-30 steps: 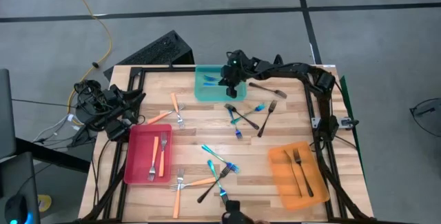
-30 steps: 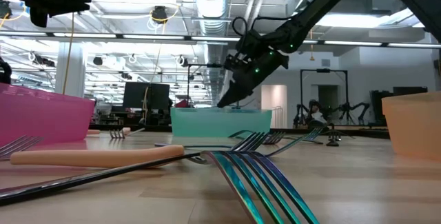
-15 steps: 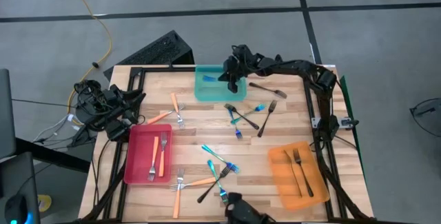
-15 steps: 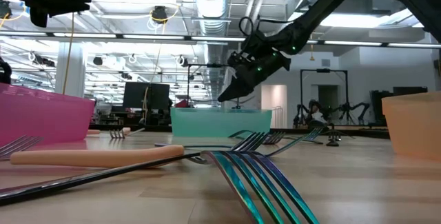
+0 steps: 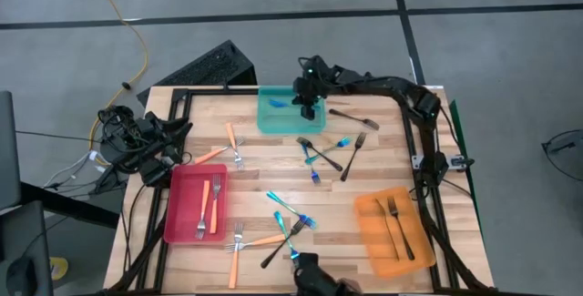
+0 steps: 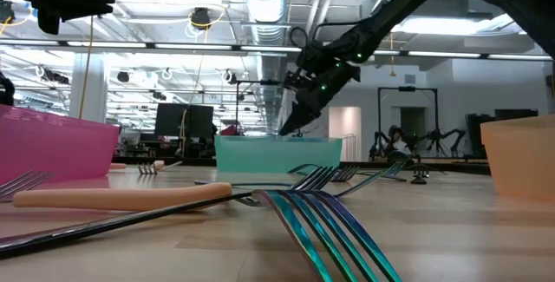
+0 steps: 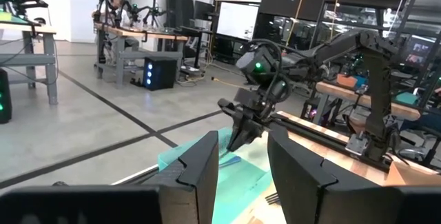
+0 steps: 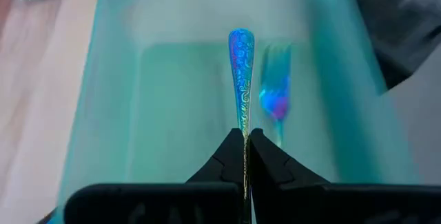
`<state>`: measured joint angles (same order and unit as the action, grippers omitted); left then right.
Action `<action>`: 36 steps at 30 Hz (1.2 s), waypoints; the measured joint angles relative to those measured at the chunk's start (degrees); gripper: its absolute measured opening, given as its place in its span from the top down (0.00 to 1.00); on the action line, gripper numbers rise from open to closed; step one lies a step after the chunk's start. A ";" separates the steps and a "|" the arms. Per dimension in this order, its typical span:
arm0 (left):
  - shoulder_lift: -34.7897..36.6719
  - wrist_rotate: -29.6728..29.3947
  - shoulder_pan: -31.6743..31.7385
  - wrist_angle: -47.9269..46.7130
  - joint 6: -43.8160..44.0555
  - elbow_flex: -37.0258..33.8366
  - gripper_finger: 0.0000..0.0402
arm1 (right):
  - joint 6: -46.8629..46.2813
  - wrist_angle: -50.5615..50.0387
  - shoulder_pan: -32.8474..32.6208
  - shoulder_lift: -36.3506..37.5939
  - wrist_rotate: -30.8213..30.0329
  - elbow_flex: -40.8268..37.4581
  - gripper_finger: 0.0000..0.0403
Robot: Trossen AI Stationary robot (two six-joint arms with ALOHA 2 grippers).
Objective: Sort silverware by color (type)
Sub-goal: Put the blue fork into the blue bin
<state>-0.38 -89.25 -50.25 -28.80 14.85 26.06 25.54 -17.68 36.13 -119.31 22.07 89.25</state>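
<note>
My right gripper [image 5: 305, 107] hangs over the teal tray [image 5: 270, 121] at the table's far side and is shut on a bright blue fork [image 8: 241, 65]. It also shows in the low view [image 6: 287, 129] above the tray. A second blue fork [image 8: 276, 100] lies flat on the tray's floor. My left gripper [image 7: 242, 156] is open and empty, over the table's left edge [image 5: 171, 153]. Orange, blue and dark forks lie scattered on the table. My right gripper pinches the blue fork between its two fingertips [image 8: 234, 148]. The fingers slant down from above and lie along the fork. The handle end [image 8: 241, 41] sticks out ahead of the fingertips over the tray's floor. Whether it rests on the tray, I cannot tell.
A red tray [image 5: 182, 223] at the near left holds two orange forks. An orange tray [image 5: 369, 232] at the near right holds two dark forks. Loose forks lie mid-table [image 5: 314, 155] and near the front edge [image 5: 278, 228]. A dark frame [image 5: 414, 141] borders the table.
My right gripper has shifted a little toward the table's far edge over the teal tray, staying shut on the blue fork. It rose slightly and came back down.
</note>
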 joint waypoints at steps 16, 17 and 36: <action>0.00 -0.66 -0.01 -0.23 0.39 0.00 0.72 | 5.99 -23.03 -1.77 -14.44 -2.38 22.93 0.94; 0.01 -0.66 -0.01 -0.22 0.42 0.00 0.72 | 6.02 -22.98 -1.73 -14.41 -2.47 22.96 0.94; 0.02 -0.77 -0.01 -0.22 0.42 0.00 0.72 | 6.03 -18.94 0.68 -14.36 9.07 22.97 0.94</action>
<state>-0.36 -90.03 -50.26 -29.02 15.27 26.06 31.57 -36.62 36.81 -133.67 31.14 112.22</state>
